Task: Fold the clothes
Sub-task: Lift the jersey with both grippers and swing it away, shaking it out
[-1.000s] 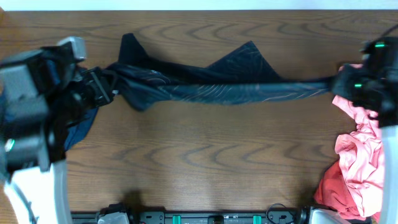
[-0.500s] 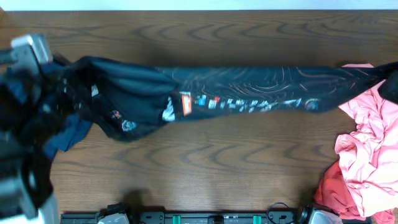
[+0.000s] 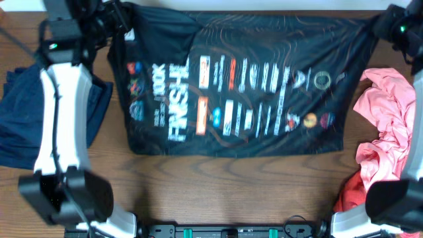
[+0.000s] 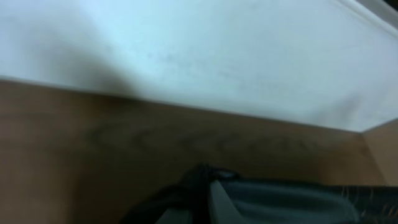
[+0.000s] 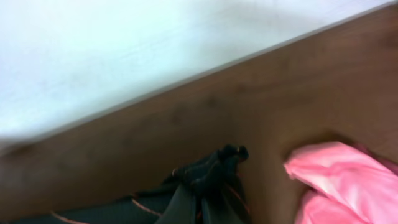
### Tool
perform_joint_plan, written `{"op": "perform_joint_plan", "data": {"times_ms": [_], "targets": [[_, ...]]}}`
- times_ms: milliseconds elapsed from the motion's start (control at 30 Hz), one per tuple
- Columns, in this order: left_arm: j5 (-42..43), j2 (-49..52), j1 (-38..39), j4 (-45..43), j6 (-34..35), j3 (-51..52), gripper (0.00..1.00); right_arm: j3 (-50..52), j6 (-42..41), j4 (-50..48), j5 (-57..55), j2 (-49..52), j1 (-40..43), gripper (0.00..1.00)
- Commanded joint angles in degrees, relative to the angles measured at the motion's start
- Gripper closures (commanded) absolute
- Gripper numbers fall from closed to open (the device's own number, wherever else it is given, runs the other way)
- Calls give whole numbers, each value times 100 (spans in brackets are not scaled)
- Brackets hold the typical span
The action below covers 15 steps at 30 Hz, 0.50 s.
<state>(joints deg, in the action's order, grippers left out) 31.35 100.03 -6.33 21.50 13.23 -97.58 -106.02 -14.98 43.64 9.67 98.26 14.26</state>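
Left hand (image 3: 121, 25) clamped on far-left corner of thin black printed sports jersey (image 3: 231, 92), right hand (image 3: 382, 25) on far-right corner; long axis left-right, cloth spreading nearward.

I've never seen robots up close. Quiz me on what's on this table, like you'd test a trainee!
1. True or false: the black jersey lies twisted into a thin rope across the table.
2. Which thing is heaped at the table's right edge? A) coral-pink garment B) white towel C) green sock
3. Fill in: the crumpled cloth at the table's left edge is dark ___.

Key: 1 false, it is spread wide with its print facing up; 2 A; 3 blue.
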Motion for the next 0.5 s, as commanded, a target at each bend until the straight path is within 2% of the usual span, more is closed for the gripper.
{"op": "perform_joint_plan", "data": {"times_ms": [0,100,233,333,467], "targets": [[-28,63,-20,-540,173,-389,94,-118,-636,-590,50,-70,-31,99],[-28,70,-63,-1147,560,-911,94,-588,-730,-942,-57,-87,-31,99],[-28,70,-173,-1488,920,-1930,94,-1578,-726,-782,-570,-94,0,99],[-22,68,-293,-1381,964,-2649,94,-2293,-627,-431,-946,-96,48,99],[636,24,-415,-361,999,-3077,94,-2734,-330,328,-1259,-96,90,99]]}}
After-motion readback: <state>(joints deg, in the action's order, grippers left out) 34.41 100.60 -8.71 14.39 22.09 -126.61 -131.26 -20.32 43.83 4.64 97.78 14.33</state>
